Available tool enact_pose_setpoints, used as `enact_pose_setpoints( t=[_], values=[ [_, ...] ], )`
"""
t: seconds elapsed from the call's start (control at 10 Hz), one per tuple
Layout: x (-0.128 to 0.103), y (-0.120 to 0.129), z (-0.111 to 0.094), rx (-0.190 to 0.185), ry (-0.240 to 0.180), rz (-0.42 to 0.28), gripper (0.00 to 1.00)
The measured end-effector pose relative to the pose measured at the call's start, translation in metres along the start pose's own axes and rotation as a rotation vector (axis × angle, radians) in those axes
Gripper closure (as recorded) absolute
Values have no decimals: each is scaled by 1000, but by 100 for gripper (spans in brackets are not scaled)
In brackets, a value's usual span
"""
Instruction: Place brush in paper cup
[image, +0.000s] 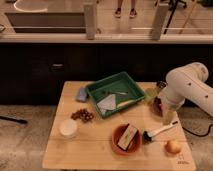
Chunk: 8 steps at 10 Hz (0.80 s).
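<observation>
Camera view shows the gripper (166, 116) poised near the worktop's right edge, high above the white-handled, black-headed brush (160, 131), seemingly lined up for a grasp, its state impossible to tell, while the white paper cup (68, 128) stands well apart near the left edge.

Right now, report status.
End effector high above brush handle, right side. Cup far left. Bowl sits between them.
</observation>
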Motion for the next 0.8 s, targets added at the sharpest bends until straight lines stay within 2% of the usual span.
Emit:
enact_pose_setpoints(
  t=[0.4,0.8],
  values=[
    [0,1,1,3,1,-7,16],
    [-1,14,20,17,-2,-157,16]
  ],
)
